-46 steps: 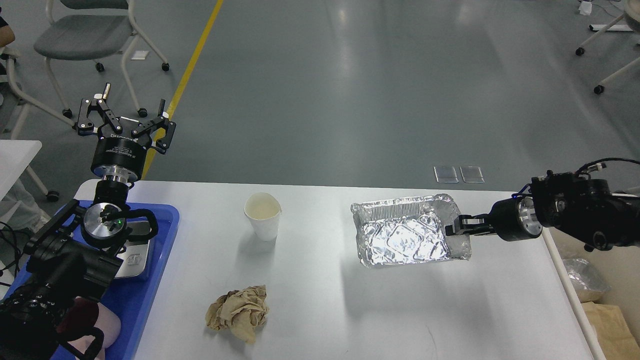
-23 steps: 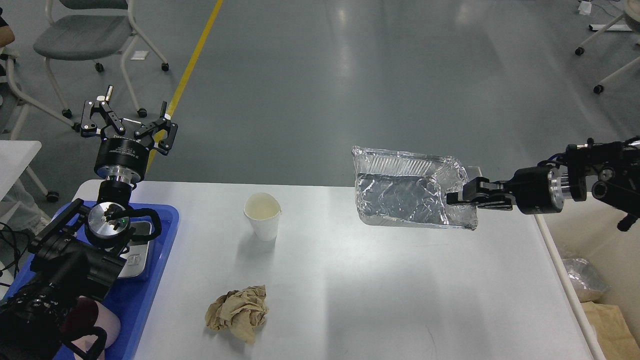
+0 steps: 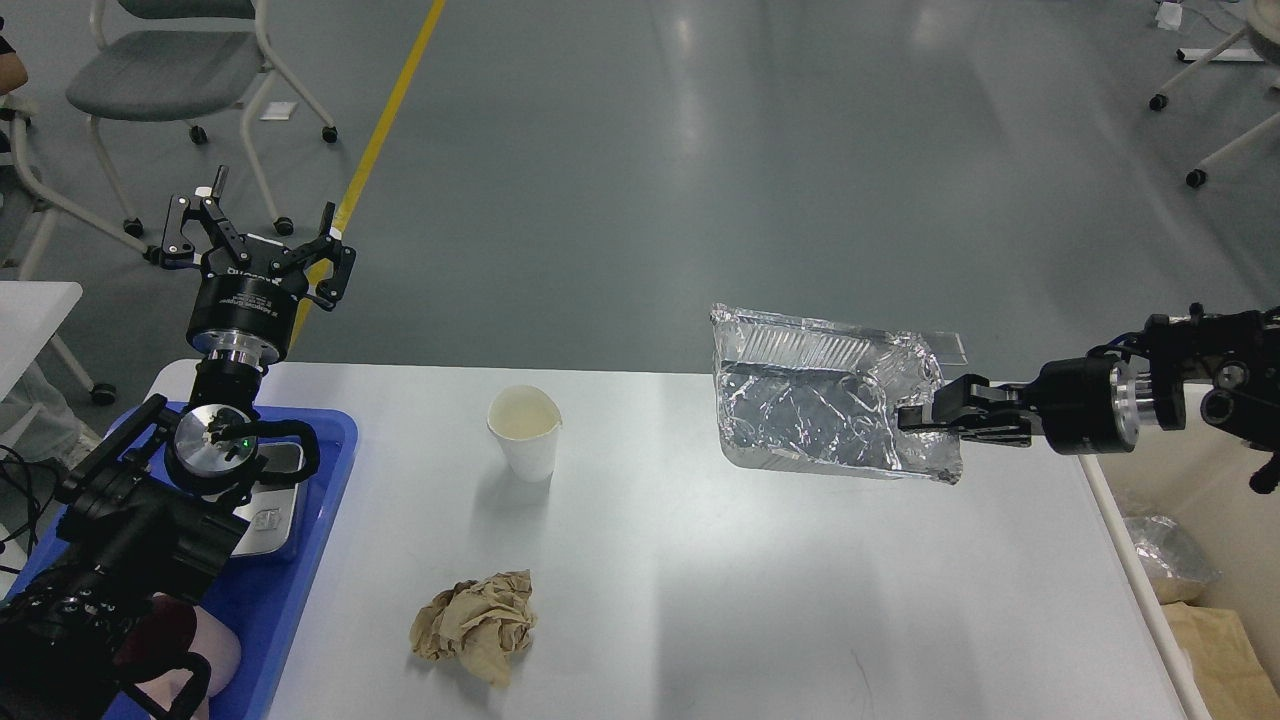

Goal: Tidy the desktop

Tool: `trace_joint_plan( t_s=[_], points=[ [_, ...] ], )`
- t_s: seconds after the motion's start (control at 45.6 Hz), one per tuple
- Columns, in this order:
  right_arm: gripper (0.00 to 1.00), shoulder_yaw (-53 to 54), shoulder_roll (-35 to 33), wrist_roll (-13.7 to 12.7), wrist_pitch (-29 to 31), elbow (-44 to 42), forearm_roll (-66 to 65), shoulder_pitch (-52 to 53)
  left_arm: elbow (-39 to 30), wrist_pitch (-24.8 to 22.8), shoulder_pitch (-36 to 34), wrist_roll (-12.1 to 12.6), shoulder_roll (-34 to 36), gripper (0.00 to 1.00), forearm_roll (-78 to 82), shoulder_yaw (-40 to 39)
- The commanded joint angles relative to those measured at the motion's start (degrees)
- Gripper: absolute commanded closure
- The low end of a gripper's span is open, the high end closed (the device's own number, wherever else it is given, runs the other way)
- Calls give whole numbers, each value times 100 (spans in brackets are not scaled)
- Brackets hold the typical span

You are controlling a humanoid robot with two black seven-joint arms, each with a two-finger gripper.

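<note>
The white desktop (image 3: 720, 590) fills the lower part of the head view. My right gripper (image 3: 915, 418) is shut on the right rim of a crumpled aluminium foil tray (image 3: 815, 405) and holds it tilted, lifted above the desktop's far right part. A white paper cup (image 3: 525, 430) stands upright at the centre left. A crumpled brown paper ball (image 3: 478, 625) lies near the front. My left gripper (image 3: 262, 215) is open and empty, raised above the far left corner.
A blue plastic tray (image 3: 290, 580) at the left holds a small metal scale (image 3: 265, 500) and a pink object (image 3: 200, 650). A bin with a bag (image 3: 1170, 560) stands right of the desktop. Chairs (image 3: 170, 70) stand on the floor behind.
My right gripper lifted the foil tray off the desktop and tilted it, then lowered it a little. My left gripper stayed in place.
</note>
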Motion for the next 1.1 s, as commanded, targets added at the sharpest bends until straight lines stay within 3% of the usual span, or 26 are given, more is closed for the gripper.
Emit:
trace_joint_plan(
  t_s=[0.0,0.351,0.504,0.613,0.701,0.767,0.92,1.073],
  points=[
    [100,-30,3,-4,-174,186,219,-66,-2,219,-9,96,-20,3,34,-1],
    [100,-285,135,-4,-280,222,237,-74,-37,-17,-26,70,-11,3,43,-10],
    [100,-382,126,-4,-280,248,237,-66,-134,-123,-70,-255,-37,4,385,-10],
    [100,-382,135,-4,-280,248,237,-66,-169,104,-246,-352,-134,3,973,-1],
    [100,-391,135,-4,-280,248,237,-66,-406,763,-308,-265,-222,3,1281,86],
    [100,-391,135,-4,-280,248,237,-66,-678,1167,-351,-212,-108,3,1396,454],
    [100,-391,144,-4,-288,231,237,-74,-1267,1511,-387,-203,366,3,1449,1685],
    [100,-408,108,-4,-315,240,228,-118,-2497,1985,-448,-246,1516,3,1668,3249]
  ],
)
